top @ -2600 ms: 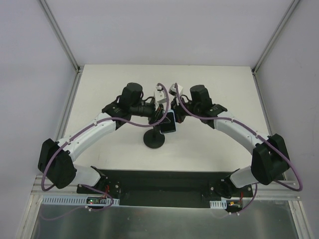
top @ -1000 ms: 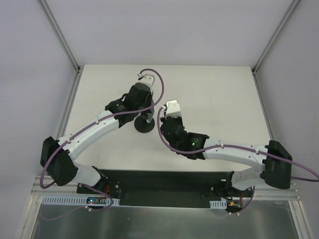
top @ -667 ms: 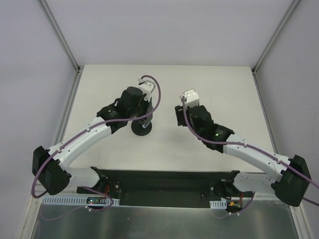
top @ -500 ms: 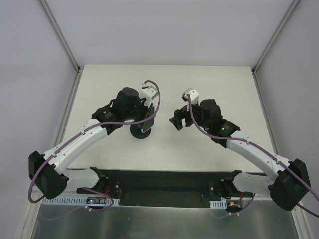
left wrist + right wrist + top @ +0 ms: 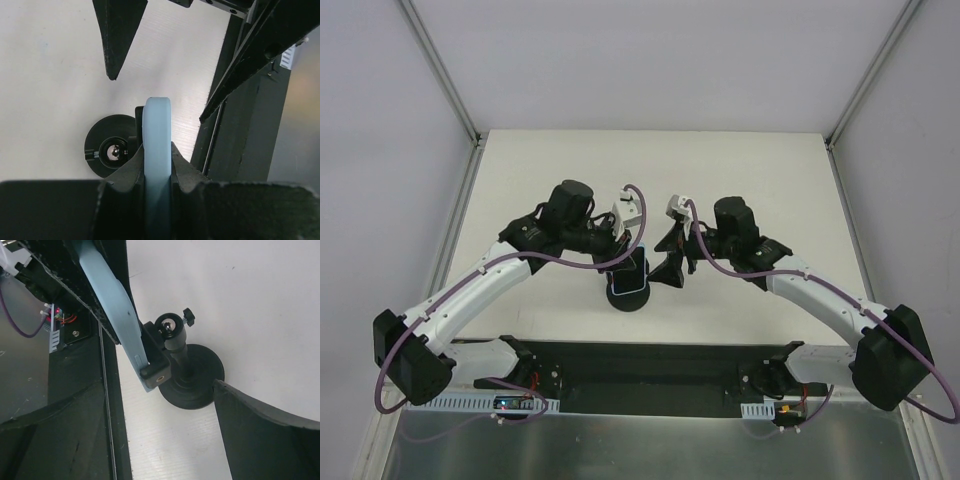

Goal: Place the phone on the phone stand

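Midway along the near edge of the worktop (image 5: pixel 520 180), the left gripper (image 5: pixel 626 258) pinches the phone (image 5: pixel 112 305), long axis tilted, lower end meeting the phone stand (image 5: pixel 194 382) just below; the right gripper (image 5: pixel 672 265) hangs spread beside.

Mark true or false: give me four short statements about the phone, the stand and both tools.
1. The left tool grips the phone. True.
2. The right tool is shut on the phone stand. False: it is open, gripping nothing.
3. The phone lies flat on the table. False: it is held off the table, its lower end at the stand's cradle.
4. The stand has a round black base. True.
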You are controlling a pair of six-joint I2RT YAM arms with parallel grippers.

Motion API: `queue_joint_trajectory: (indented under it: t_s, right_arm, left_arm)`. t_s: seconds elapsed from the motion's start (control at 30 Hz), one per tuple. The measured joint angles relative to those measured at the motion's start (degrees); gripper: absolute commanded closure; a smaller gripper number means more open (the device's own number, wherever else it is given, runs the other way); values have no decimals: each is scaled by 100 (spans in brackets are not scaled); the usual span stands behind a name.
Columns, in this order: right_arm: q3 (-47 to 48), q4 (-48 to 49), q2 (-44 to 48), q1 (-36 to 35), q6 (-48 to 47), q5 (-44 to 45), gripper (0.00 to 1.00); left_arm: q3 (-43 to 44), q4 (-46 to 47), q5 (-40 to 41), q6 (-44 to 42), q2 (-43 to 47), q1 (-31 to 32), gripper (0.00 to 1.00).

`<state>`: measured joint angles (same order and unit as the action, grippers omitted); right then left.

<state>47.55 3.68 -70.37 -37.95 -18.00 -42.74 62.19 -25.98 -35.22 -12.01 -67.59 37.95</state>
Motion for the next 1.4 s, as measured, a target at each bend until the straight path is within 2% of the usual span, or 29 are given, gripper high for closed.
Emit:
queue_joint_trajectory:
  t_s: [0.2,0.6,0.83,0.87,1.07,1.1,1.23,1.37,1.4]
  right_arm:
    - [-79,146,118,-2,157,-192,9]
    - [-345,570,656,-11,756,83,8]
    - [-501,1095,472,-66,1049,-341,12]
    - [-501,1115,463,-68,1054,-369,13]
    - [-503,1239,461,-68,1095,-407,22]
    - [-503,1255,461,-68,1099,-413,24]
    - [-542,1377,446,-68,1154,-367,27]
    - [-710,1602,446,-72,1303,-168,28]
    - [-734,1615,446,-74,1338,-153,28]
  left_arm:
    - [0,15,-505,-59,-105,-68,100]
    - [-225,295,35,-61,195,-90,100]
    - [-225,332,-658,-105,129,-125,99]
    - [-225,326,-719,-103,101,-120,94]
    - [-223,308,-898,-92,28,-122,83]
    - [-223,304,-898,-92,28,-122,72]
    - [-181,402,-962,-61,28,-125,49]
    - [-155,555,-992,68,68,-208,41]
    - [-155,577,-992,105,98,-219,34]
